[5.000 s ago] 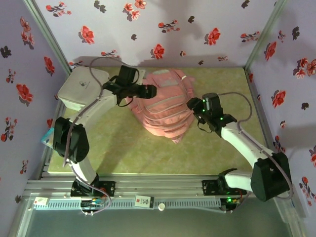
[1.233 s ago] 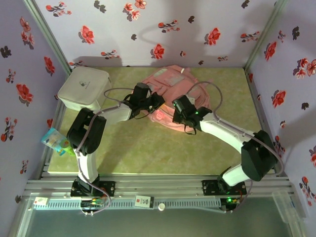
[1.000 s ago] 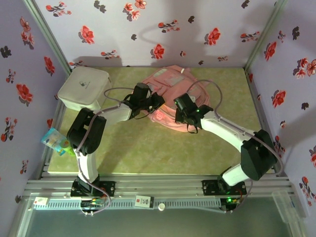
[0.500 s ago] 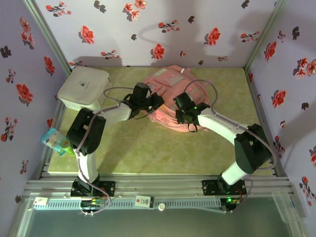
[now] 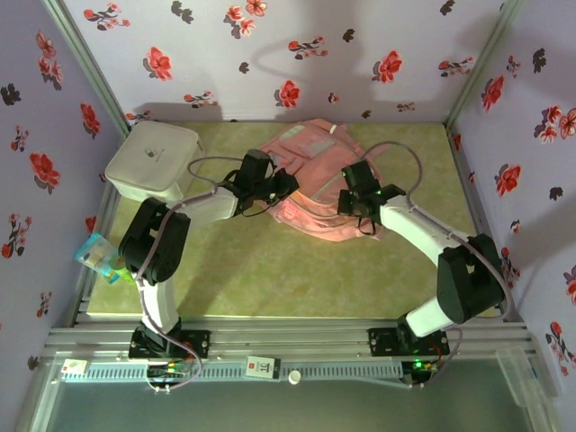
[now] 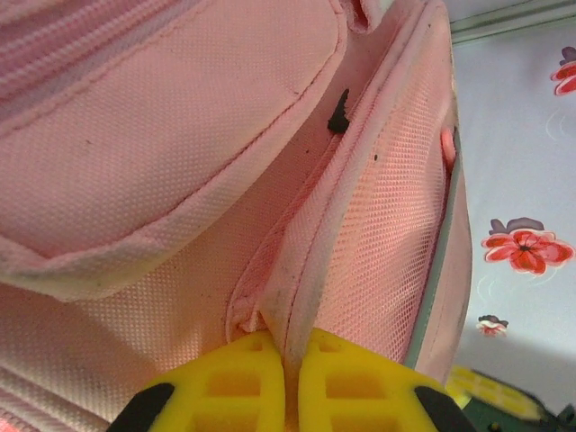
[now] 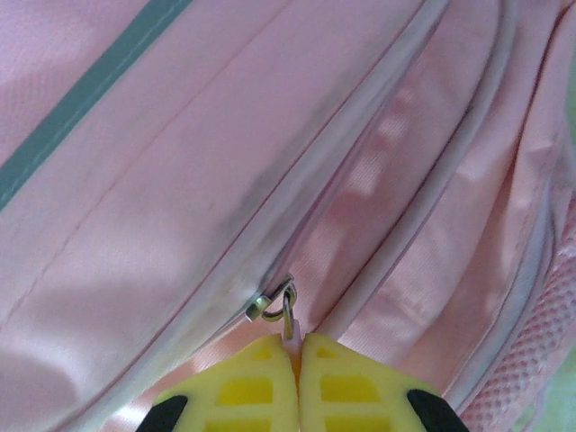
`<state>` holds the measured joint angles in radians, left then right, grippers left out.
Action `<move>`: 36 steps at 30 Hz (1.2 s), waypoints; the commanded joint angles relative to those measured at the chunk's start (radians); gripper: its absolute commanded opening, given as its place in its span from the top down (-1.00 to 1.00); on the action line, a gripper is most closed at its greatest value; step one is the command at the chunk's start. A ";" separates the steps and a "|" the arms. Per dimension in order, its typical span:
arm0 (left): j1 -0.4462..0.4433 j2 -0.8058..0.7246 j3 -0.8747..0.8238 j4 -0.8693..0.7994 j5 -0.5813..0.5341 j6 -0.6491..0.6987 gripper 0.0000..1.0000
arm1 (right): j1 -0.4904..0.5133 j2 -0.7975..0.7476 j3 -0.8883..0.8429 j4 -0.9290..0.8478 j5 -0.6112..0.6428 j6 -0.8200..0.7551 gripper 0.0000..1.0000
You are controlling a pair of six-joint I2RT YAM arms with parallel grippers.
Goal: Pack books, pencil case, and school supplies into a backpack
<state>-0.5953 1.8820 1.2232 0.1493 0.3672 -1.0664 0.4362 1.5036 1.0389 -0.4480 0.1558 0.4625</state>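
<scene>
While the left jaws are pinching a seam of the backpack (image 5: 310, 180), lying far-centre on the table (image 5: 252, 270), to brace it, the right jaws are clamping its zip pull (image 7: 286, 315), likely for tugging the compartment open.

I see the soft pale-pink backpack (image 5: 315, 171) lying flat and rumpled at twelve o'clock on the table (image 5: 234, 270), front pockets and zips facing up.
</scene>
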 commanded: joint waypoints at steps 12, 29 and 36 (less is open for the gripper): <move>0.113 -0.163 -0.020 -0.226 -0.110 0.209 0.28 | 0.137 0.043 0.118 -0.046 -0.056 -0.132 1.00; 0.163 -0.401 -0.314 -0.088 -0.124 -0.017 -0.40 | 0.317 0.231 0.297 0.061 -0.202 -0.060 1.00; 0.160 -0.331 -0.285 -0.047 -0.100 -0.044 0.12 | 0.318 0.222 0.283 0.066 -0.213 -0.048 1.00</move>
<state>-0.4355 1.5242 0.9134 0.0505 0.2413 -1.0897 0.7483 1.7245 1.3060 -0.4229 -0.0353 0.4000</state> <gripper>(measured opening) 0.466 0.052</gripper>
